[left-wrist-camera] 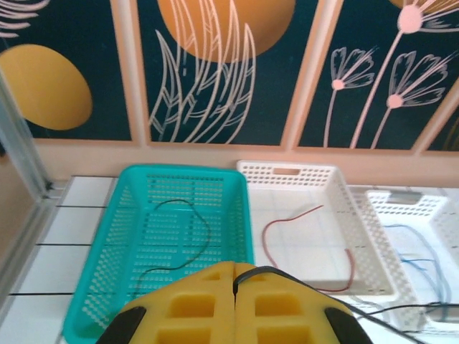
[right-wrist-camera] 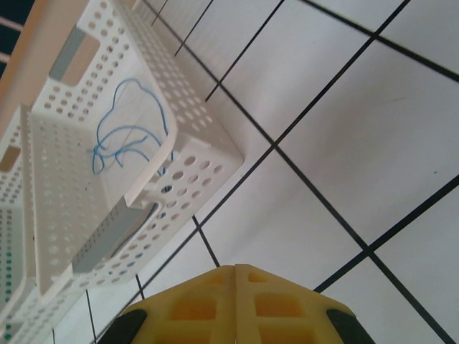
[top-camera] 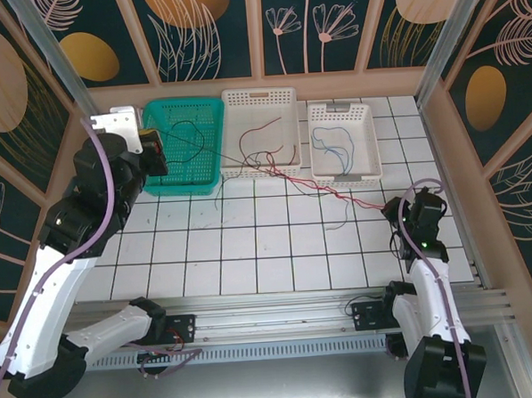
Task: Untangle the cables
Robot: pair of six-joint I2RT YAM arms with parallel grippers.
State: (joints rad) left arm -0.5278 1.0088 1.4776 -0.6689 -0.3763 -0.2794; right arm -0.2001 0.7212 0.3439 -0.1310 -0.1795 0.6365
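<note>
Cables [top-camera: 266,163] lie tangled across three baskets along the upper half of the top view; I read them from the left edge inward.

At far left of that view my left gripper [top-camera: 161,154] hangs over the left rim of the teal basket [top-camera: 183,187]; on its wrist feed the yellow pads [left-wrist-camera: 193,304] are pressed flat together at bottom centre, and the black cable [left-wrist-camera: 262,268] comes straight out of the seam and arcs off to the lower right, so that gripper is clamped on it; more thin black wire loops on the teal basket's mesh floor.

Centre of the top view holds the middle white basket [top-camera: 259,94], just beside the teal one; the red cable [top-camera: 323,189] curls inside it, and a separate red and black tangle hangs between the two grippers.

Further right sits the right white basket [top-camera: 342,110] with the blue cable [top-camera: 330,147] coiled inside it; the right wrist feed shows that blue loop at upper left, lying on the basket's floor.

At right of the top view the right gripper [top-camera: 393,212] sits low by the tiles, where the tangle's red strand ends; its pads [right-wrist-camera: 280,304] are not quite shut, most likely with that strand pinched between them.
</note>
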